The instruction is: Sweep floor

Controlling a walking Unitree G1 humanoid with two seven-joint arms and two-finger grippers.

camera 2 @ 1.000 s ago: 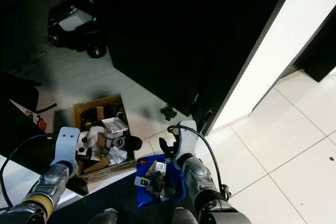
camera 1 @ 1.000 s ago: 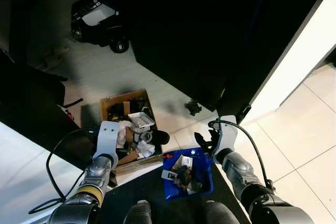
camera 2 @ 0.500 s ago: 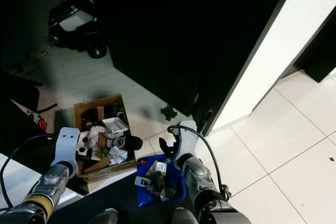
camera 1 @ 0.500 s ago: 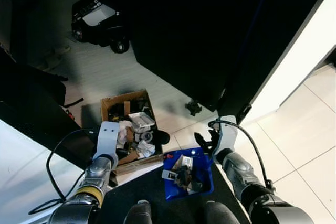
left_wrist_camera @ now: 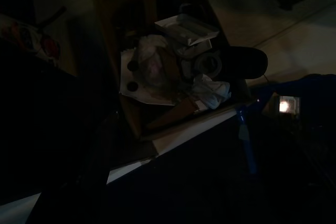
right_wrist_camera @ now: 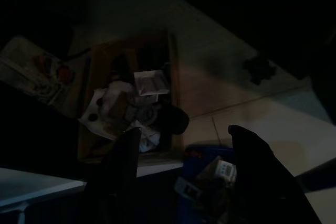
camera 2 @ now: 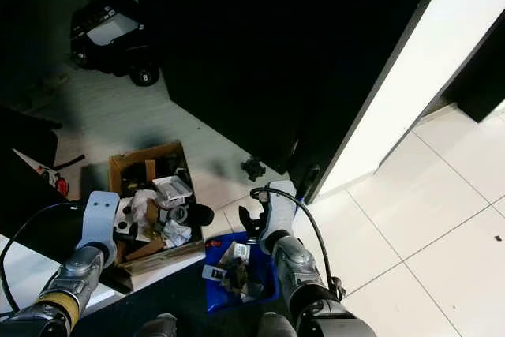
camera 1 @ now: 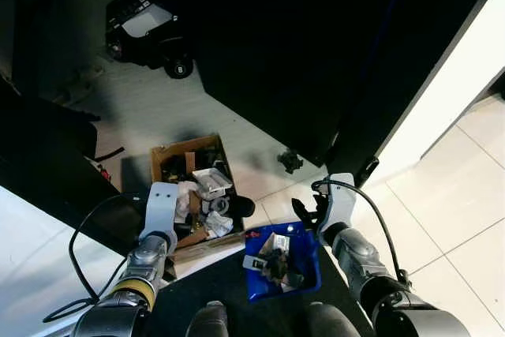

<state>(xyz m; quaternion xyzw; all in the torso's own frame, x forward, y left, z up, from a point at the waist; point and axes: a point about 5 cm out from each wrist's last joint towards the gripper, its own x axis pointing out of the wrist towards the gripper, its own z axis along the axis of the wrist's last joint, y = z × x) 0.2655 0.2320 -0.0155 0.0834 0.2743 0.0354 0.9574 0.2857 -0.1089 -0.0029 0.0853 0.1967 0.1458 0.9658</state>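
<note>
A blue bin (camera 1: 304, 270) holding scraps of paper and dark debris rests on a dark mat right in front of my feet. My right gripper (camera 1: 306, 212) hovers at the bin's far edge; in the right wrist view its two black fingers (right_wrist_camera: 126, 171) stand apart, open, with nothing between them. Left of the bin is a cardboard box (camera 1: 158, 155) packed with crumpled paper, a white tray and a black object. My left arm's wrist (camera 1: 162, 207) hangs over the near side of that box. A small black piece of debris (camera 1: 290, 162) lies on the tiles beyond the bin.
A large black cabinet (camera 1: 300, 53) fills the space ahead, with a white wall (camera 1: 442, 100) on its right. A black wheeled toy car (camera 1: 146, 29) sits at the far left. Pale tiled floor (camera 1: 458, 195) opens to the right. Dark furniture (camera 1: 47, 155) stands on the left.
</note>
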